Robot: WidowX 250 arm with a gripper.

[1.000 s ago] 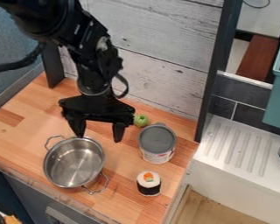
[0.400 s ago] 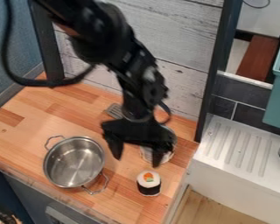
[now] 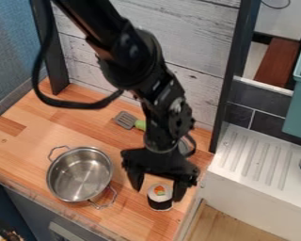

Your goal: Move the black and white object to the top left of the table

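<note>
My gripper (image 3: 158, 192) hangs over the right front part of the wooden table (image 3: 124, 214), its two fingers spread open. Between and just behind them in the view stands the black and white object (image 3: 160, 202), a sushi-like piece with a white top, an orange and green centre and a black lower side. One fingertip is to its upper left, the other close by its right side. Whether either touches it, I cannot tell.
A steel pot (image 3: 79, 174) with two handles stands left of the gripper. Behind the arm lies a spatula (image 3: 125, 120) with a green part. The grey-topped can is mostly hidden by the arm. A white sink unit (image 3: 257, 183) borders the table on the right.
The arm has moved right and toward the table's front, bringing the open gripper from behind the pot to the black and white object. The spatula has come into sight and the can is now mostly covered.
</note>
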